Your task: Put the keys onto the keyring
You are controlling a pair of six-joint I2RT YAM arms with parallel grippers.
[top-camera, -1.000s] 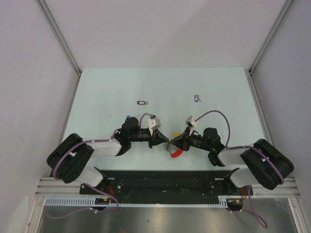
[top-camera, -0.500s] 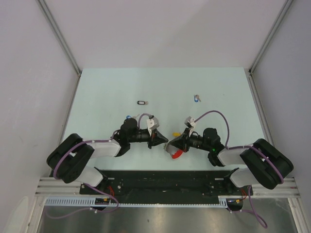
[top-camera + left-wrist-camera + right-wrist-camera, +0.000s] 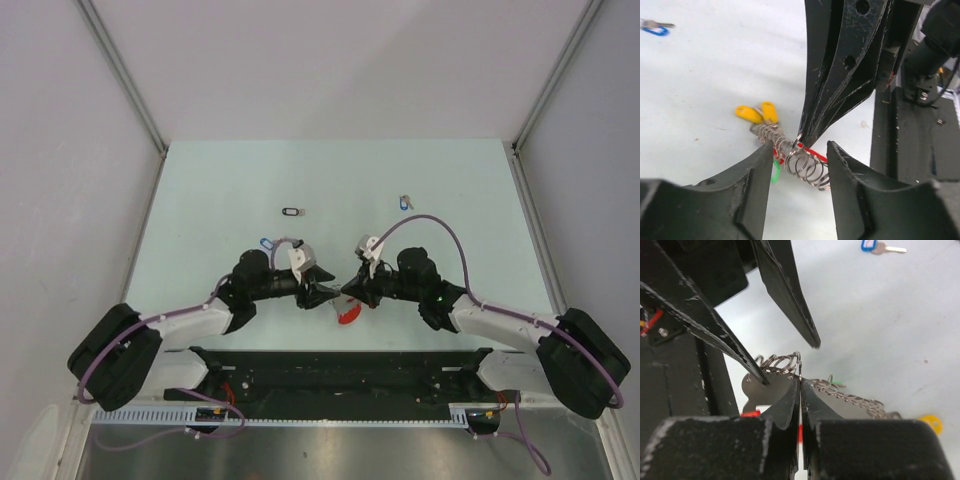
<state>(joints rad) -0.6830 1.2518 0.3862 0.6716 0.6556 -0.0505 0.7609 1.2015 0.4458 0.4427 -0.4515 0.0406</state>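
Red-banded keyring (image 3: pixel 807 169) pinched by right hand (image 3: pixel 800 382) (left hand (image 3: pixel 800 147) spread around it).

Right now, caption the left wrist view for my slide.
Open left gripper straddles the keyring, pinched by the shut right gripper; a blue-tagged key lies apart on the table.

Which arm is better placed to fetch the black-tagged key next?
Left. The left end effector stands open, gripping nothing, and the black-tagged key lies on its side. The right end effector is shut on the keyring.
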